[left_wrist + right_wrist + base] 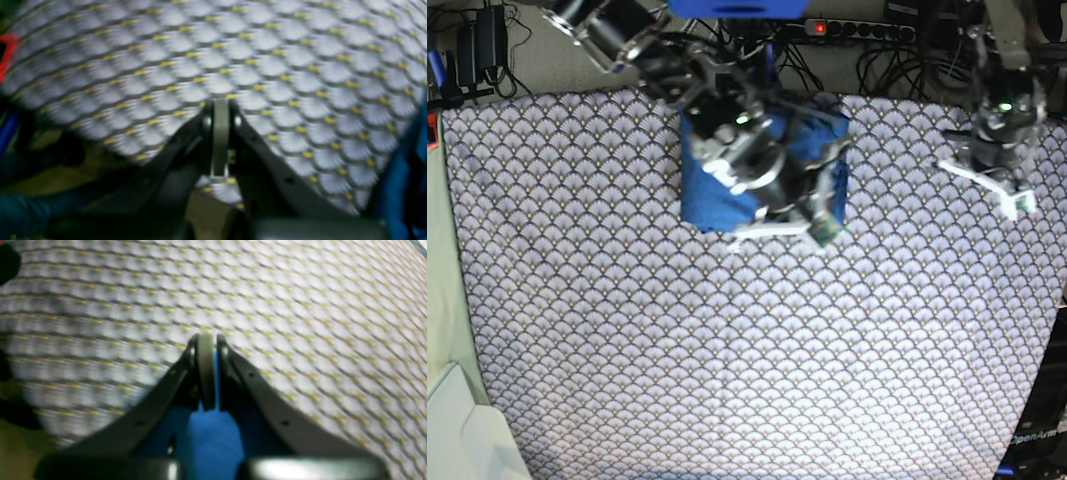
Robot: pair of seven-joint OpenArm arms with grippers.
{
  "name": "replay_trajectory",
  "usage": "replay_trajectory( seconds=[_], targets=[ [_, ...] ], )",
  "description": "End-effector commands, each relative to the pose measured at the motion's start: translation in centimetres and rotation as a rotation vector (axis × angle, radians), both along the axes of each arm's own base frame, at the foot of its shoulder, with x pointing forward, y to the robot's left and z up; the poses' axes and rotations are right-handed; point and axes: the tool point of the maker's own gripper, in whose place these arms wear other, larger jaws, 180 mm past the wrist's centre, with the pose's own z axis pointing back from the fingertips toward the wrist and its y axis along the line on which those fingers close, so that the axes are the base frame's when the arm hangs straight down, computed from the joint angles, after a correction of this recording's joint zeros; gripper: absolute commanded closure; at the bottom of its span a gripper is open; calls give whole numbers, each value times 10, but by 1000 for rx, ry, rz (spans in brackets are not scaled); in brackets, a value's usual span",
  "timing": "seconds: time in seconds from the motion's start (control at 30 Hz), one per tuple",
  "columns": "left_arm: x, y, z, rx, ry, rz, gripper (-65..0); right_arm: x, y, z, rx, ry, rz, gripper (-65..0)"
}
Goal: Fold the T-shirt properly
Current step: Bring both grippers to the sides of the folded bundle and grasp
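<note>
Blue T-shirt lies folded and unmarked on scallop-patterned table cover

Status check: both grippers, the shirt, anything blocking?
Left gripper shut, empty, over bare table cover. Right gripper shut, empty, over blue fabric. T-shirt bunched into a compact fold at the far edge. Nothing else on the cover.

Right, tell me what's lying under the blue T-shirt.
The T-shirt lies folded on the scallop-patterned table cover, which shows all around it. The right arm and right gripper above hide much of the shirt.
</note>
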Motion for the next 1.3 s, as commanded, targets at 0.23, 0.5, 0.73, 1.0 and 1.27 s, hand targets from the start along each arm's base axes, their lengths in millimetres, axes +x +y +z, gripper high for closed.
replay_trajectory(
  seconds=[0.23,0.5,0.73,1.0,1.27],
  targets=[
    [23,-83,2,-206,-46,-190,-147,41,-102,12,-72,-36,-231,0],
    [24,-135,11,-473,-34,-349,-261,48,-174,20,-107,-63,-391,0],
    [34,-161,16,-550,-33,-406,-263,38,-183,8,-122,-29,-406,0],
    [33,-156,-2,-556,6,-367,-513,32,-184,1,-133,-10,-406,0],
    [34,-153,-15,-566,37,-341,-531,30,-184,0,-133,-5,-406,0]
  ],
)
